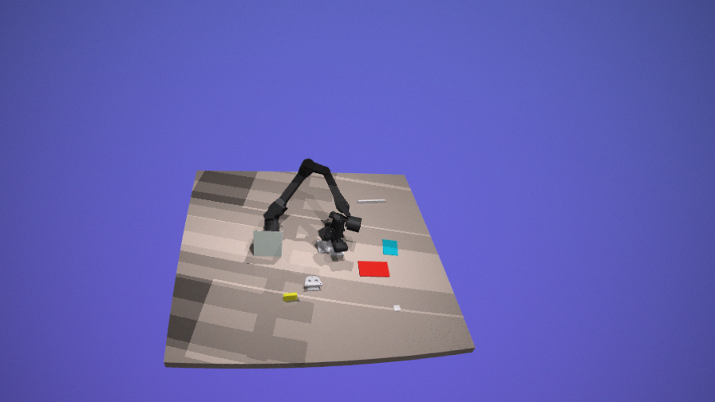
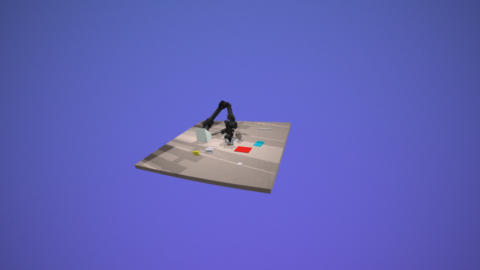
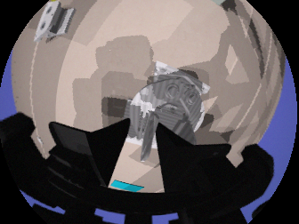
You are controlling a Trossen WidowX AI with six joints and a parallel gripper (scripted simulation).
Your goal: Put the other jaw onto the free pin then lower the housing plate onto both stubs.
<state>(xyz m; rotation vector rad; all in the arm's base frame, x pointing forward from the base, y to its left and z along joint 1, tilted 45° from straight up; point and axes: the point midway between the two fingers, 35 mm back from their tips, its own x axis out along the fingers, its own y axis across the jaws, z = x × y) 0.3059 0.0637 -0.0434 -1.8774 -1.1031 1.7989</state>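
My gripper [image 1: 337, 248] [image 2: 229, 140] [image 3: 142, 123] is low over the white base [image 3: 161, 68] and is shut on a grey jaw [image 3: 149, 139], whose narrow end shows between the fingertips. Two round ring shapes show close together on the grey parts beyond the fingertips in the wrist view. Shadow and overlap hide where the jaws part, whether the held jaw is on its pin and whether the teeth mesh. The white housing plate [image 1: 313, 285] [image 2: 209, 150] [image 3: 46, 16], with two holes, is away from the base on the table, raised on a ribbed white part.
A yellow block [image 1: 290, 297] [image 2: 195, 152] is beside the housing plate. A red plate [image 1: 373, 269] [image 2: 242, 149] and cyan plate [image 1: 389, 247] [image 2: 259, 143] [image 3: 126, 186] lie right of the base. A pale block [image 1: 267, 243] [image 2: 202, 135] stands by the arm's foot. A white rod [image 1: 372, 201] [image 2: 264, 129] lies behind.
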